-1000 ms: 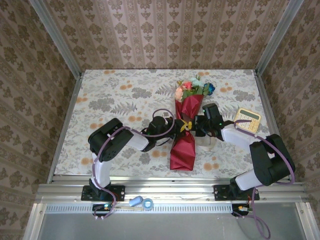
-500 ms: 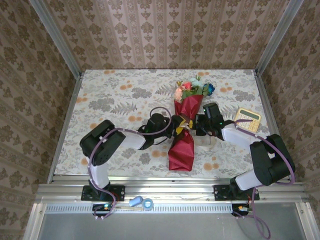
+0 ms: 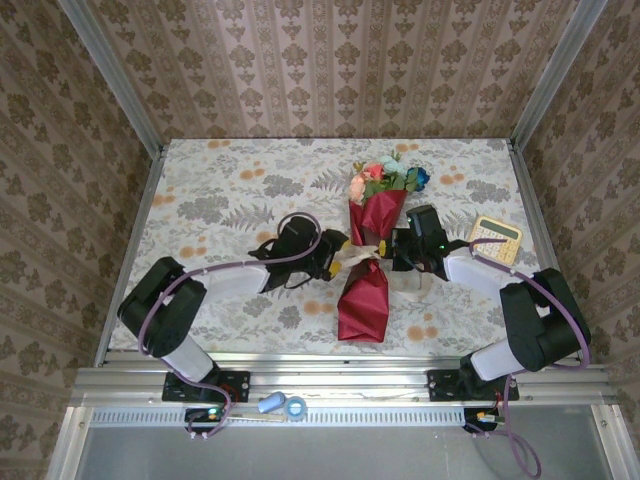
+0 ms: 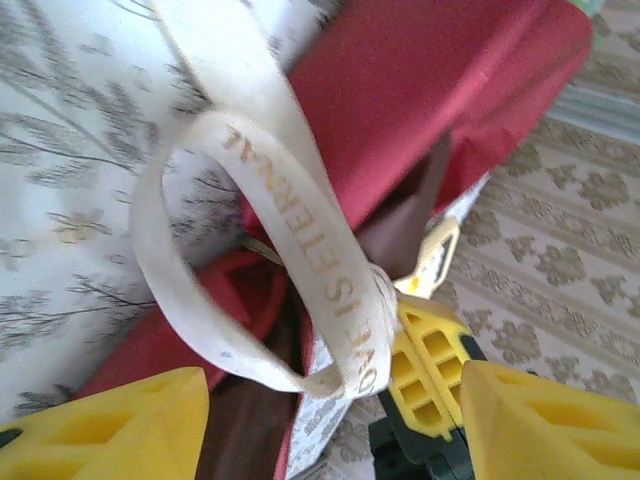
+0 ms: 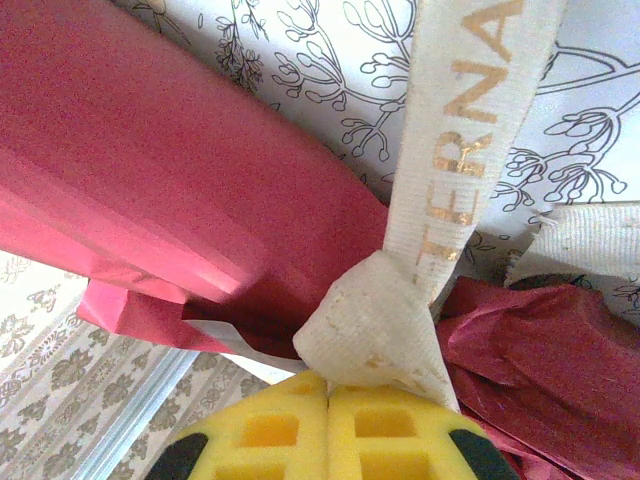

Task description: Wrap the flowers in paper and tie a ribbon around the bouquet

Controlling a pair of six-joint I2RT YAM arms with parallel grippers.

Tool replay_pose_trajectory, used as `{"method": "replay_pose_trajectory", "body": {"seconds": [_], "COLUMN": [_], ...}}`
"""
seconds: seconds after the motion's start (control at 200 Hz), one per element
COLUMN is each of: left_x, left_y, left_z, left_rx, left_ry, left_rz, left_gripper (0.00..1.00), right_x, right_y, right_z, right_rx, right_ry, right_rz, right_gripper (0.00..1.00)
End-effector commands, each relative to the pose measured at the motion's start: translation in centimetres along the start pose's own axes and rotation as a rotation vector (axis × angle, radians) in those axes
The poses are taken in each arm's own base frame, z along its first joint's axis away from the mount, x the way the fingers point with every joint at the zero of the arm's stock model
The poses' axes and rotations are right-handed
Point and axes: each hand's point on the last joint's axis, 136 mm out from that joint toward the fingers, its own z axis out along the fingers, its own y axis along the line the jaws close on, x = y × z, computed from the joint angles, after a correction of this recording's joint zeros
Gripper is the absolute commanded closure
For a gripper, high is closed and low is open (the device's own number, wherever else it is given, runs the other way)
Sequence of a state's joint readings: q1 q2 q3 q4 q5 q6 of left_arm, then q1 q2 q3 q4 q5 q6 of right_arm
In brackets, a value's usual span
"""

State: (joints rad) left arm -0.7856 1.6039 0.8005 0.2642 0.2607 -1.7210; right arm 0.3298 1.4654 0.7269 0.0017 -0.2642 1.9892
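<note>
The bouquet (image 3: 367,262) lies mid-table (image 3: 220,200), its ribbon (image 4: 300,230) knotted round the paper (image 3: 362,305), so the tying looks almost done. The right gripper (image 3: 388,248) pinches the ribbon at the knot, and the left gripper (image 3: 340,255) has its jaws wide, holding nothing, beside a loose loop. Next it probably needs to grab that loop and pull gently.

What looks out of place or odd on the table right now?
A yellow calculator sits right of the bouquet, unrelated to flower wrapping. The ribbon at the bouquet's waist stands in a slack loop, not pulled snug.
</note>
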Motion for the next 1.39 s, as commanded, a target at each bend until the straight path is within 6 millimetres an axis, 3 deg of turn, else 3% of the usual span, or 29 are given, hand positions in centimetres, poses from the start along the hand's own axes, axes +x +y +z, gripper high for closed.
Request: {"method": "replay_pose_trajectory", "body": {"seconds": [0.0, 0.25, 0.4, 0.585, 0.89, 1.025, 1.155, 1.275, 1.39], "left_x": [-1.2, -1.6, -1.1, -2.3, -3.7, -4.8, -4.5, -3.6, -3.4], "left_y": [0.9, 0.8, 1.6, 1.5, 3.3, 2.7, 2.1, 2.5, 3.4], "left_z": [0.3, 4.0, 4.1, 5.4, 6.1, 6.7, 7.9, 8.4, 8.3], "left_rx": [-0.066, -0.036, -0.083, -0.077, -0.163, -0.156, -0.171, -0.197, -0.209], "left_ry": [-0.031, -0.027, -0.058, -0.081, -0.102, -0.109, -0.072, -0.04, -0.042], "left_rz": [-0.062, -0.265, -0.382, -0.46, -0.553, -0.562, -0.552, -0.545, -0.556], "left_gripper": [0.31, 0.25, 0.24, 0.23, 0.28, 0.3, 0.3, 0.41, 0.6], "right_x": [0.3, 0.4, 0.5, 0.8, 0.8, 0.8, 0.8, 0.8, 0.8], "right_y": [2.2, 2.1, 2.1, 2.3, 2.3, 2.1, 2.1, 2.3, 2.2], "right_z": [-1.0, -1.0, -1.0, -1.1, -1.3, -1.3, -1.3, -1.4, -1.5], "right_rx": [-0.07, -0.068, -0.068, -0.073, -0.078, -0.076, -0.08, -0.087, -0.088], "right_ry": [-0.013, -0.007, -0.002, 0.006, 0.009, 0.011, 0.012, 0.01, 0.011], "right_rz": [-0.025, -0.028, -0.031, -0.038, -0.039, -0.04, -0.042, -0.041, -0.043], "right_gripper": [1.0, 1.0, 1.0, 1.0, 1.0, 1.0, 1.0, 1.0, 1.0]}}
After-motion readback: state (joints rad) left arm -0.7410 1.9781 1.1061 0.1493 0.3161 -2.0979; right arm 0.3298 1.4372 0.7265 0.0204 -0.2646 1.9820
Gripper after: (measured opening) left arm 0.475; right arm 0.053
